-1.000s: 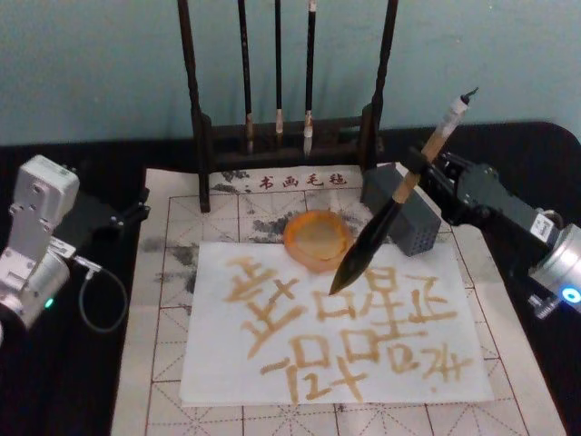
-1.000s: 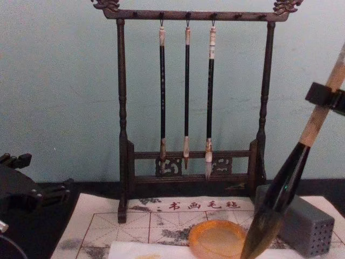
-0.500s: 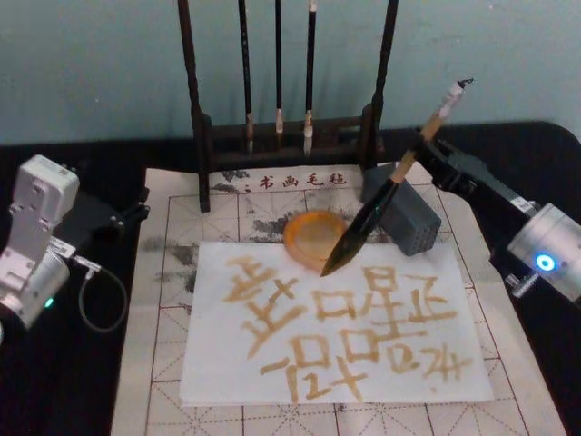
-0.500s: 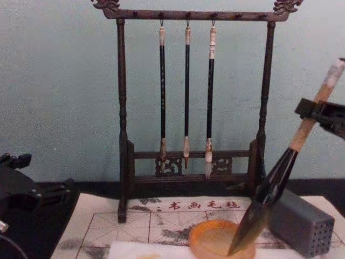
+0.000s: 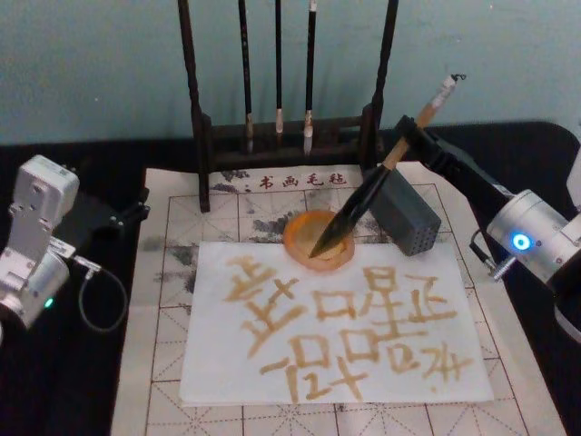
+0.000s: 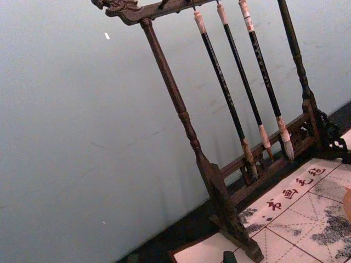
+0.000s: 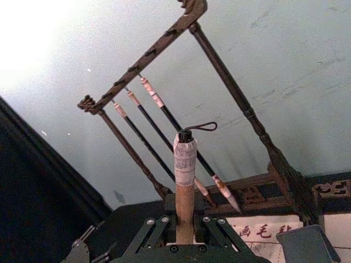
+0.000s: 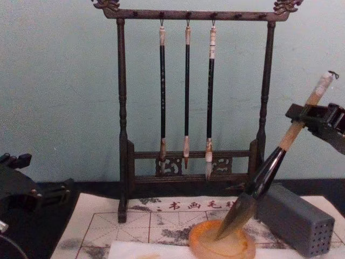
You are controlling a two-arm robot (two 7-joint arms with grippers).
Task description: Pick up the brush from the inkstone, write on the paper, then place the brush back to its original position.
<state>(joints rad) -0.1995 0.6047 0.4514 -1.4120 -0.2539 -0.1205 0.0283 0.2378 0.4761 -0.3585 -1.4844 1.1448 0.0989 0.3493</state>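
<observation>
Since one second ago, the brush (image 5: 363, 204) has travelled from above the paper (image 5: 218, 363) to the inkstone (image 5: 295, 238), and the right gripper (image 5: 406, 145) has drawn back toward the rack (image 5: 286, 136) with it. The dark bushy tip now lies inside the orange dish, apparently resting on its paler centre in the chest view. The shaft leans upward toward the robot's right. The right gripper's fingers (image 7: 164, 227) are closed on the tan handle below the whitish wrapped end and its loop. The inkstone sits at the far edge of the paper, just beside a grey perforated block (image 5: 408, 218). The paper carries amber characters and lies on a gridded felt mat (image 5: 154, 400) on the black desk (image 5: 54, 400). Three thin brushes (image 8: 186, 97) hang from the rack behind the inkstone. The left gripper (image 5: 127, 213) is parked at the mat's left edge, well apart from the brush. That gripper is open.
</observation>
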